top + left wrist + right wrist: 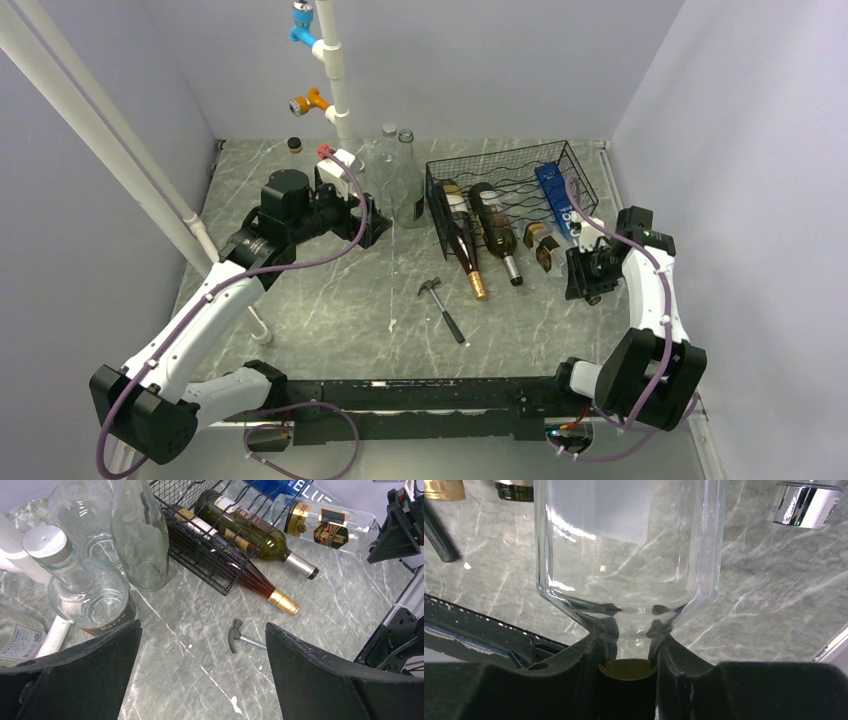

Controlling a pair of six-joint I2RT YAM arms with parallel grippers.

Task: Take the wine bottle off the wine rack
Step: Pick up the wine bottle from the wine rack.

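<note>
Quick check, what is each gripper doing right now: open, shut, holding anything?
left gripper: open, holding nothing.
right gripper: shut on the neck of the clear bottle.

At upper right, the wine rack (505, 160) is black mesh; the table (380, 310) grey, pale-veined; the bottle (629, 545) clear, cap (627, 670) seemingly gold.

Soft, even light from above fills all three views, bright and without harsh contrast. The table (330, 300) carries only a faint shadow beside the hammer (441, 308). In the right wrist view white glare streaks the clear bottle (624, 555), and its glass warps the marble veins behind it. Focus is sharp throughout.
</note>
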